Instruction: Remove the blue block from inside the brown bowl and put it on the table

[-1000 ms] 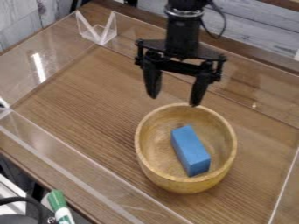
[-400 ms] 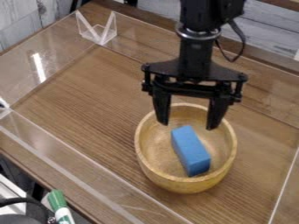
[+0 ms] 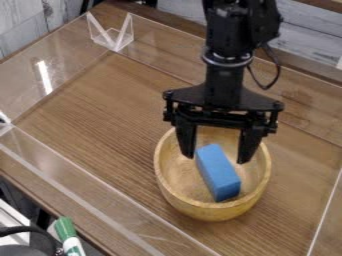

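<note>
The blue block (image 3: 219,172) lies inside the brown bowl (image 3: 174,183), which rests on the wood-grain table (image 3: 94,100) toward the front right. My gripper (image 3: 217,147) hangs open just above the bowl. Its two black fingers (image 3: 183,136) straddle the far end of the block, one on each side, with their tips at about rim height. Neither finger visibly touches the block. The black arm rises behind the bowl toward the top of the view.
Low clear plastic walls (image 3: 60,165) edge the table on the left and front. A clear folded plastic piece (image 3: 110,32) stands at the back left. A dark object with green and white parts (image 3: 60,238) sits at the bottom left, outside the wall.
The gripper has moved forward and down, from behind the bowl to directly over it. Its open fingers now straddle the block. Block and bowl have not moved.
</note>
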